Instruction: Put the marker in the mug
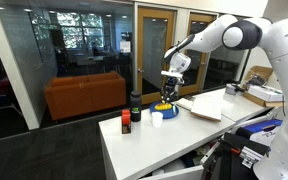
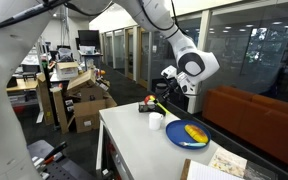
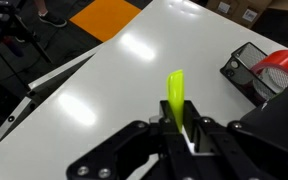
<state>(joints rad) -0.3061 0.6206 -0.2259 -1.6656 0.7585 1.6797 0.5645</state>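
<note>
I have the pincer clamped on the marker, above the table near the mug.

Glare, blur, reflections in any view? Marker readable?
Wrist view: broad glare on the white table; the marker reads bright against it; the gripper is dark and soft up close. In both exterior views: reflections on the glass walls; marker too small to judge.

marker in the air over the table

So the gripper has the thin yellow-green marker slanting out below it. The blue plate with the yellow item on it sits on the white table, just beside a small white cup. There's a brown sofa behind.
</note>
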